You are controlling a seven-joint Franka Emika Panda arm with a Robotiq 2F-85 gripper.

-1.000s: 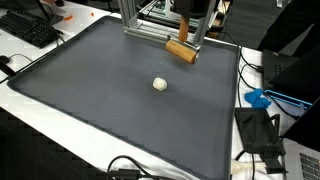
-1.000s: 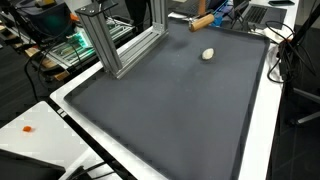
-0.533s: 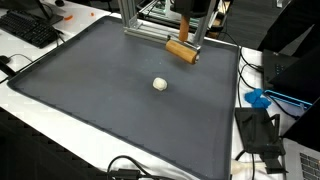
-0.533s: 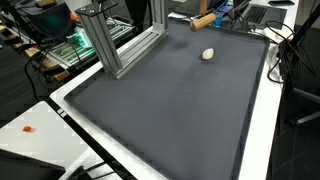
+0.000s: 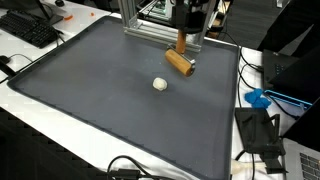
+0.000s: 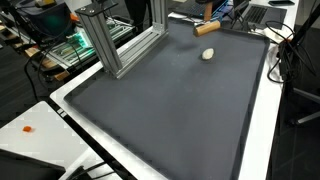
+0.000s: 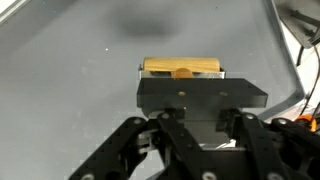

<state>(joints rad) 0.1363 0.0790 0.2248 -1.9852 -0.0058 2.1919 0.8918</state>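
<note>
Over the far end of the dark mat (image 5: 100, 110), close to the aluminium frame (image 5: 135, 14), holding a wooden roller (image 5: 180, 62) in the gripper (image 5: 182, 30), fingers clamped on the thin handle and the cylindrical head hanging below them. Keeping the handle roughly upright in both exterior views, with the head tilted a little and sitting low over the mat; judging it as lifted clear rather than resting, though not being able to tell for certain from these angles. Looking down past the black gripper body in the wrist view, seeing the roller head (image 7: 165, 66) lying crosswise, with the end of the handle showing at its middle and grey mat all around. Leaving a small pale ball (image 5: 160, 85) lying alone on the mat, nearer the middle, apart from the roller head and touched by nothing. Judging the work as partway along: grasping done, roller up in the grip, not yet set down or released, ball untouched. Passing over a keyboard (image 5: 30, 28) and loose cables (image 5: 125, 165) beyond the mat's edges, well apart from the gripper.
</note>
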